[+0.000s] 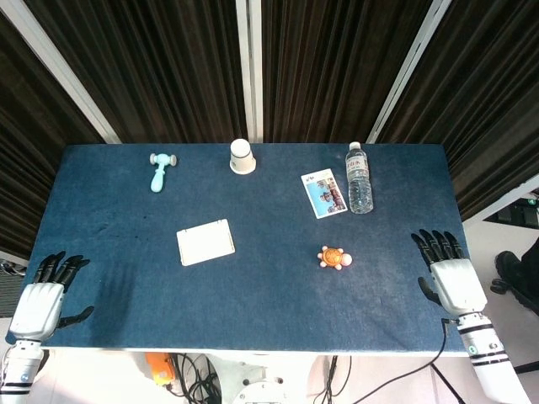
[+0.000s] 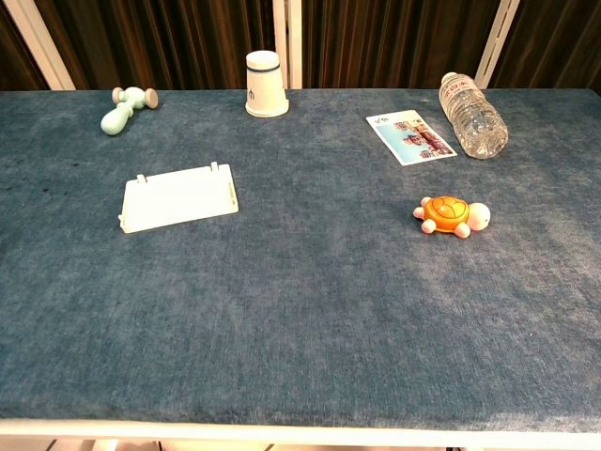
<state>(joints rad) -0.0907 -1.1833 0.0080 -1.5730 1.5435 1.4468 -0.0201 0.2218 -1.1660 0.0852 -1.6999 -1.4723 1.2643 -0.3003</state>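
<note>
My left hand (image 1: 42, 296) hovers at the table's near left corner, fingers spread, holding nothing. My right hand (image 1: 446, 271) is over the table's near right edge, fingers spread and empty, nearest to the orange toy turtle (image 1: 334, 257) (image 2: 450, 214). A white flat box (image 1: 205, 241) (image 2: 178, 197) lies left of centre. At the far side are a mint toy hammer (image 1: 159, 169) (image 2: 127, 107), an upturned paper cup (image 1: 242, 156) (image 2: 266, 85), a picture card (image 1: 324, 193) (image 2: 409, 136) and a lying water bottle (image 1: 359, 178) (image 2: 473, 116). The chest view shows neither hand.
The blue cloth table (image 1: 269, 286) (image 2: 300, 329) has dark curtains behind it. Cables and an orange object (image 1: 158, 369) lie on the floor under the near edge. A dark item (image 1: 515, 278) sits off the right side.
</note>
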